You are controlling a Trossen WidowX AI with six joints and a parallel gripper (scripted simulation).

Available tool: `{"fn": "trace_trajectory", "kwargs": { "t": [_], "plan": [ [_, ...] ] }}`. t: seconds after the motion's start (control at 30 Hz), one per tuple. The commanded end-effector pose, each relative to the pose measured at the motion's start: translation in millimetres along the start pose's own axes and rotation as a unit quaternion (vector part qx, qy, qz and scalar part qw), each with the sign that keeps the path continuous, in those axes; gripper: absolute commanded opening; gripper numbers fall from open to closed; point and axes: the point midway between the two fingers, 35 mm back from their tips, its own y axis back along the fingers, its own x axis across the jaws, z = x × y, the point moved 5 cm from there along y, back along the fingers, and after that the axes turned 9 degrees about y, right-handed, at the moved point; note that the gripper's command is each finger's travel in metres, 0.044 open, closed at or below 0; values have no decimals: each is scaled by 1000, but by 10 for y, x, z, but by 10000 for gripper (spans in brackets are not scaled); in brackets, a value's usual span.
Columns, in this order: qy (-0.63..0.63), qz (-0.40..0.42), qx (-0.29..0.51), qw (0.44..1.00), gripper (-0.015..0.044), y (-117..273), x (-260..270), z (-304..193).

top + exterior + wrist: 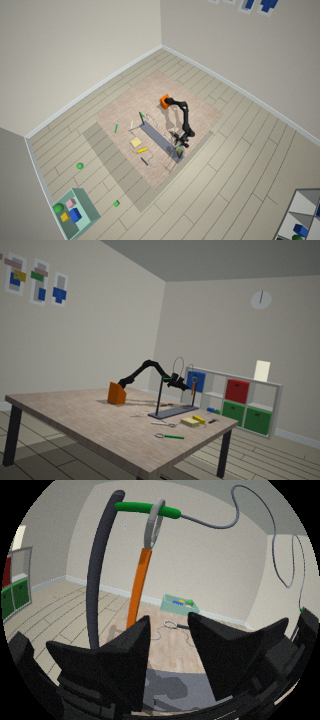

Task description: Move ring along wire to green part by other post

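Wood-grained and pale, the desk (155, 85) (85, 415) carries a dark stand (161, 140) (175, 411) with a wire (178, 357) (274, 535) between two posts. Its ring (194, 379) (153, 525) hangs around one green section (137, 507) — orange handle (192, 389) (139, 587) pointing down. Facing the handle, the tool (176, 139) (188, 388) (168, 619) is released — jaws parted, nothing between them. Beside the stand lies a yellow block (142, 150) (198, 419).

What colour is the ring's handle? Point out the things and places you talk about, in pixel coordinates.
The handle (192, 388) (139, 587) is orange, showing best in the wrist view.
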Motion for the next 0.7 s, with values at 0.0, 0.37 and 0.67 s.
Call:
{"fn": "trace_trajectory", "kwargs": {
  "t": [0.0,0.37,0.67],
  "plan": [
    [-80,-15,5,997,160,275,448,-311],
    [-161,-33,10,986,160,675,820,-667],
    [-158,-32,7,987,160,345,655,-377]
  ]
}}
